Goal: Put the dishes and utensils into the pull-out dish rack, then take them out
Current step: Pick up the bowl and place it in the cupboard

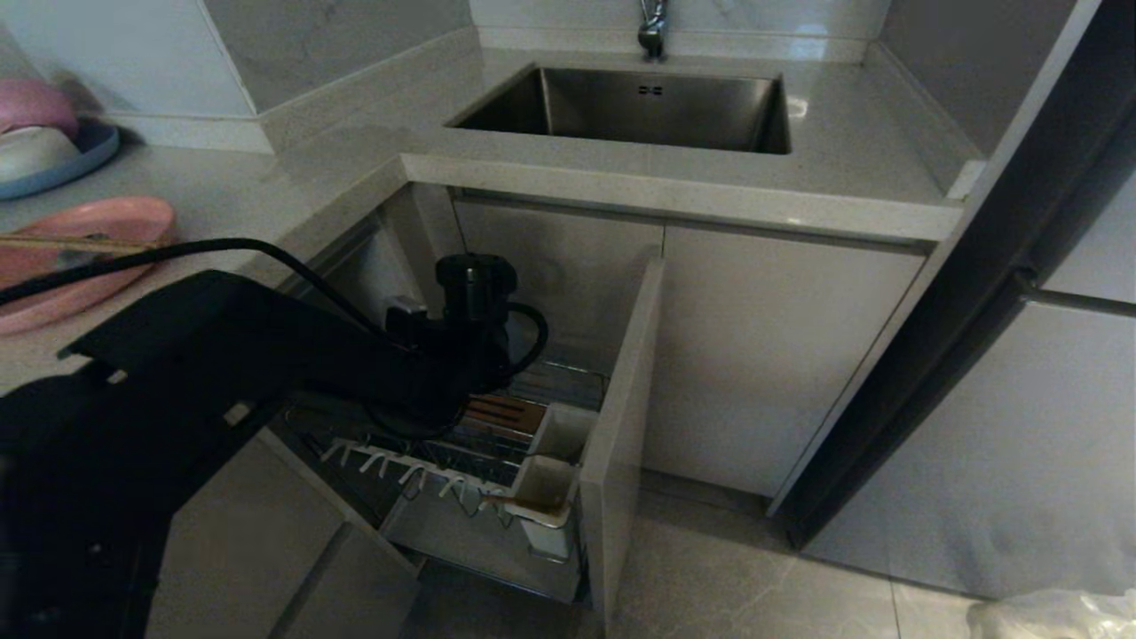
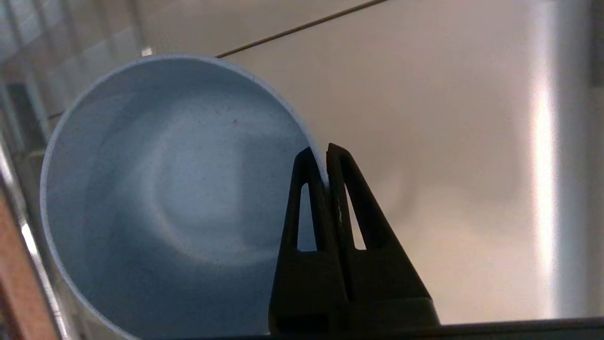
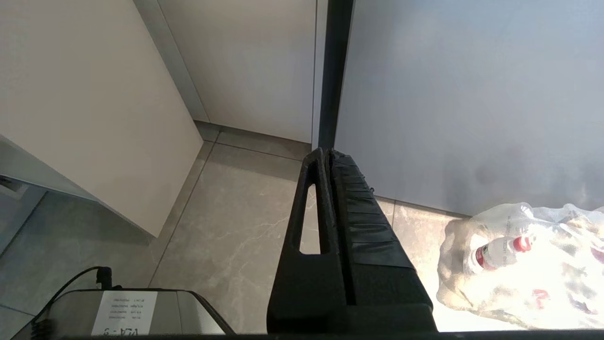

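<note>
Grey stone counter (image 1: 550, 169) wraps a corner kitchen with a steel sink (image 1: 639, 106). Below it the pull-out dish rack (image 1: 497, 461) stands open. The left gripper (image 2: 325, 158) pinches the rim of the blue-grey bowl (image 2: 165, 203), tipped on its side. The pink plate (image 1: 98, 240) sits at the counter's left edge with chopsticks (image 1: 71, 241) lying across it. The right gripper (image 3: 326, 158) hangs closed above the floor (image 3: 236, 236).

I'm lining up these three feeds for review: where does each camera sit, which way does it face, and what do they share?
Head: high up, facing forward and down at the sink and pull-out dish rack; the left arm shows.
Left wrist: behind the left gripper, shut on the blue-grey bowl rim.
Right wrist: behind the shut right gripper, facing the floor and a plastic bag.
Shared: head and right wrist both show the bag.
</note>
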